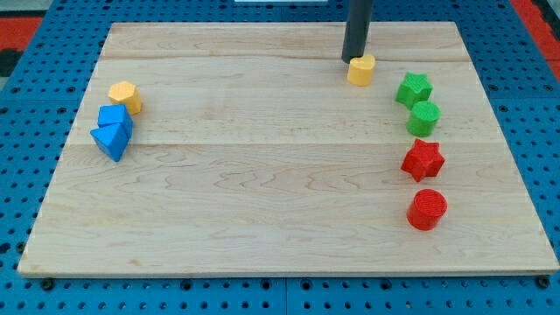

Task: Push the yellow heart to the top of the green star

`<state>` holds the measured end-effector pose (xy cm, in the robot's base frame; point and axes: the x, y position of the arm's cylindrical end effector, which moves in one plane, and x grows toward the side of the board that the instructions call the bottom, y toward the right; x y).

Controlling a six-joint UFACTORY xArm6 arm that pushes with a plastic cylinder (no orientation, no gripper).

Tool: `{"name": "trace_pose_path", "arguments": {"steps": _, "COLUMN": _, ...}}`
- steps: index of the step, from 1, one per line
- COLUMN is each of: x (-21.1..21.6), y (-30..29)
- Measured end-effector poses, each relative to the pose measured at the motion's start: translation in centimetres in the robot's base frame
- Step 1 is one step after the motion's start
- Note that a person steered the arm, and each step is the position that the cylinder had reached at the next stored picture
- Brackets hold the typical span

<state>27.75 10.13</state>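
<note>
my tip at upper centre-right of frame, touching upper left edge of yellow heart. no jaws on this arm, only straight dark rod, so nothing spread or pinching. yellow heart up and left of green star, near but apart. green block, rounded, just below star. red star and red cylinder lower right. yellow block and two blue blocks touching, at left of wooden desk.
</note>
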Motion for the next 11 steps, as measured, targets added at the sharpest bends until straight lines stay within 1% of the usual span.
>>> {"name": "trace_pose_path", "arguments": {"steps": 2, "x": 4.1, "y": -3.9}}
{"name": "trace_pose_path", "arguments": {"steps": 3, "x": 5.1, "y": -2.1}}
{"name": "trace_pose_path", "arguments": {"steps": 4, "x": 4.0, "y": 2.7}}
{"name": "trace_pose_path", "arguments": {"steps": 5, "x": 3.6, "y": 2.2}}
{"name": "trace_pose_path", "arguments": {"steps": 6, "x": 2.9, "y": -2.3}}
{"name": "trace_pose_path", "arguments": {"steps": 7, "x": 2.3, "y": 0.3}}
{"name": "trace_pose_path", "arguments": {"steps": 8, "x": 2.1, "y": 4.3}}
{"name": "trace_pose_path", "arguments": {"steps": 9, "x": 2.1, "y": 3.6}}
{"name": "trace_pose_path", "arguments": {"steps": 10, "x": 1.9, "y": 7.6}}
{"name": "trace_pose_path", "arguments": {"steps": 11, "x": 2.4, "y": 3.7}}
